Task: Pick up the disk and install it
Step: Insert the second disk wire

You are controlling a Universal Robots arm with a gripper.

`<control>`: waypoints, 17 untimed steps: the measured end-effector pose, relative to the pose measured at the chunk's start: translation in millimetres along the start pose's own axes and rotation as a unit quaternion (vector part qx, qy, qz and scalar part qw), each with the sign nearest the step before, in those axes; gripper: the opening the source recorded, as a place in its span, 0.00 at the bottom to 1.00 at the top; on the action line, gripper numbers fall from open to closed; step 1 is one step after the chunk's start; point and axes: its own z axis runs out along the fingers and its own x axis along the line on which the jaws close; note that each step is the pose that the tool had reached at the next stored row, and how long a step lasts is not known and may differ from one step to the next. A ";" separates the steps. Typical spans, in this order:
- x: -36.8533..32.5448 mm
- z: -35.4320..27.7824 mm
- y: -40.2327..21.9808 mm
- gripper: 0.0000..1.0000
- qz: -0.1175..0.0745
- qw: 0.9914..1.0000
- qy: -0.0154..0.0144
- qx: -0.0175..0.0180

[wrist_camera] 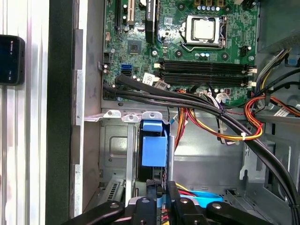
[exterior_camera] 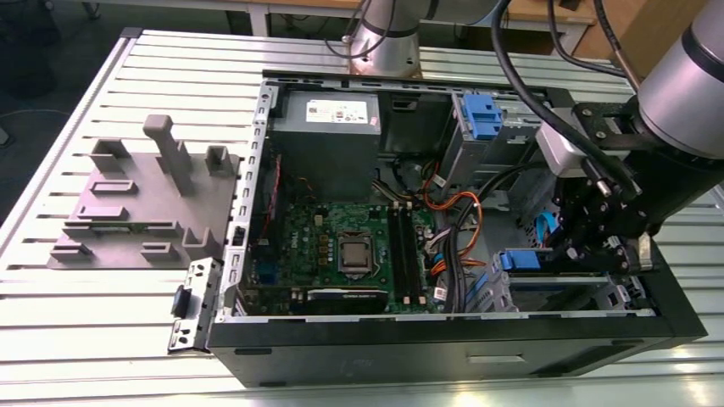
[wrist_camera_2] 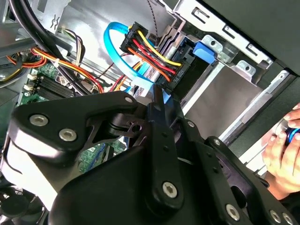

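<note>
Got an open PC case (exterior_camera: 453,339) lying on its side on the slatted metal counter (exterior_camera: 68,322). Also spotted a grey fixture plate (exterior_camera: 136,212) beside the case, toward the exterior view's left.

Inside: green motherboard (exterior_camera: 339,246) in the middle, grey power supply box (exterior_camera: 328,127) with a white sticker behind it, and an upright blue latch (exterior_camera: 481,114) further toward the exterior view's right.

Seeing the gripper (exterior_camera: 599,246) reaching down into the case's corner on the exterior view's right, right over the drive cage (exterior_camera: 588,292). The jaws are slightly open, with a lot of black linkage in the way in both wrist views. Not obviously grasping anything, though.

Found the disk (wrist_camera: 153,150) slotted on edge in that cage, blue rail end sticking out, just beyond the gripper (wrist_camera: 159,194) in the first wrist view. Same blue end (exterior_camera: 523,260) showing just beside the gripper in the exterior view.

Second wrist view: black connector (wrist_camera_2: 150,51) with red, yellow and black wires sitting against the dark end of the bay, plus a flat blue cable (wrist_camera_2: 110,47) looping near it. Could be plugged in, can't say for sure.

Also caught a person's hand (wrist_camera_2: 281,154) outside the case wall in the second wrist view, pinching something small and blue. And a dark phone-like gadget (wrist_camera: 9,58) sitting on the counter in the first wrist view.
</note>
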 end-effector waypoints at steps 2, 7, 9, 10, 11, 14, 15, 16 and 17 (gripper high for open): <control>-0.1 -3.3 -0.1 0.23 0.000 1.000 0.000 0.000; -0.4 -17.4 -0.6 0.23 0.000 1.000 0.000 -0.001; -0.4 -17.4 -0.6 0.23 0.000 1.000 0.000 -0.001; -0.4 -17.4 -0.6 0.22 0.000 1.000 0.000 -0.001; -0.4 -17.5 -0.6 0.15 0.000 1.000 0.000 -0.001; -0.4 -17.6 -0.6 0.11 0.000 1.000 0.000 -0.001; -0.4 -17.5 -0.6 0.11 0.000 1.000 0.000 -0.001; -0.4 -17.5 -0.6 0.11 0.000 1.000 0.000 -0.001; -0.4 -17.5 -0.6 0.11 0.000 1.000 0.000 -0.001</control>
